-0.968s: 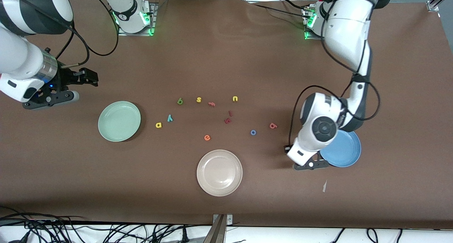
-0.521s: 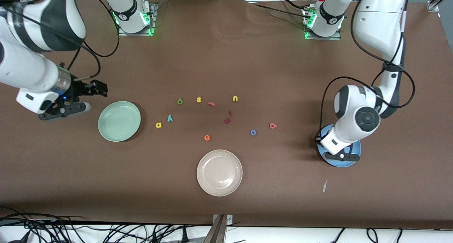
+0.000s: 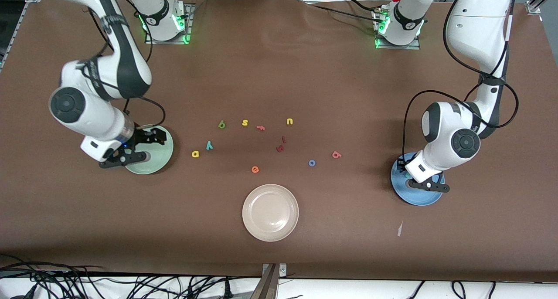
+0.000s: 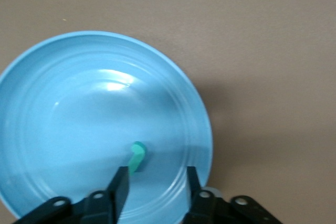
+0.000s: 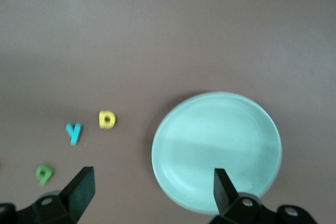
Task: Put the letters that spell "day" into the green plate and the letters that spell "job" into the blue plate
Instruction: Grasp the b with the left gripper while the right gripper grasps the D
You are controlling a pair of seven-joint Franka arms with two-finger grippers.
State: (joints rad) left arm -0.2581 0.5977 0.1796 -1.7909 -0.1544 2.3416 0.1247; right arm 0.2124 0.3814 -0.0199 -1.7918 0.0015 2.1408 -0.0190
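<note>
My left hand, fingers parted, has the teal "j" released in the blue plate; right hand, wide open and empty, hovers over the green plate; I should lift the left hand straight up.

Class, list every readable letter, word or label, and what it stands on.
"d" green, on the table
"s" yellow, table
"f" salmon, table
"u" yellow, table
"y" teal, table
"a" yellow, table
"e" orange, table
"o" blue, table
"b" salmon, table
"j" teal, in the blue plate
Two dark red letters: too small to read.
No words or numbers.
</note>
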